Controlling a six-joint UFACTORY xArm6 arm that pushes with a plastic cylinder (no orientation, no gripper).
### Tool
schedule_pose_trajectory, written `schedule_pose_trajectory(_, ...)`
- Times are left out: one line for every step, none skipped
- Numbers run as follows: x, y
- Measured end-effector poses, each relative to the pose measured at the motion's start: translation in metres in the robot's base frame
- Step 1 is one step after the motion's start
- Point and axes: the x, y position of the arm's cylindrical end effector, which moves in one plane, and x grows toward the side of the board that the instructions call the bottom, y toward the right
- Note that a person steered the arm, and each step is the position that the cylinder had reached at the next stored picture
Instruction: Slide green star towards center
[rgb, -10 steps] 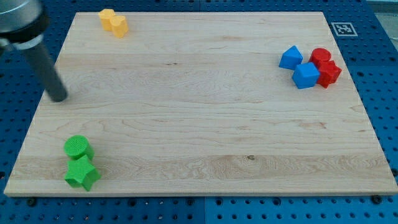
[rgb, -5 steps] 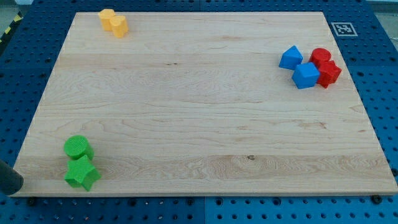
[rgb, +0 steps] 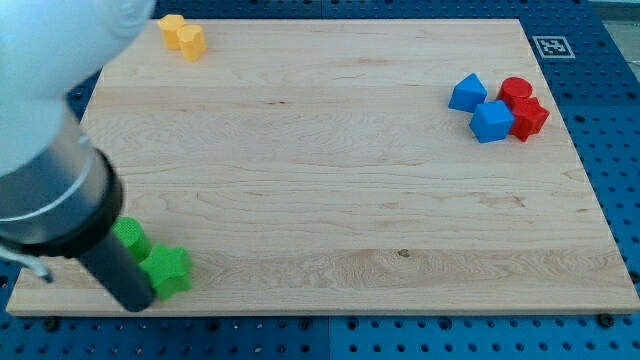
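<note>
My tip (rgb: 135, 303) is pressing against the green star (rgb: 167, 271) on its view-left side, near the tabletop's (rgb: 330, 150) bottom-left corner. The green cylinder (rgb: 131, 238) is sitting just above-left of the star, partly hidden by the rod. The end effector is a bare rod, grasping nothing.

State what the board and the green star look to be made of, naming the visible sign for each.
Board: pale wood with a smooth, matte finish; long grain lines and a small dark knot show. Green star: probably moulded or printed plastic; uniform saturated colour, matte. My tip sits just to its left in the view.
</note>
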Motion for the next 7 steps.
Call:
schedule_pose_trajectory(-0.009,0.019)
schedule_pose_trajectory(-0.038,0.019)
schedule_pose_trajectory(-0.064,0.029)
schedule_pose_trajectory(-0.081,0.058)
schedule_pose_trajectory(-0.096,0.096)
schedule_pose_trajectory(-0.117,0.133)
schedule_pose_trajectory(-0.135,0.179)
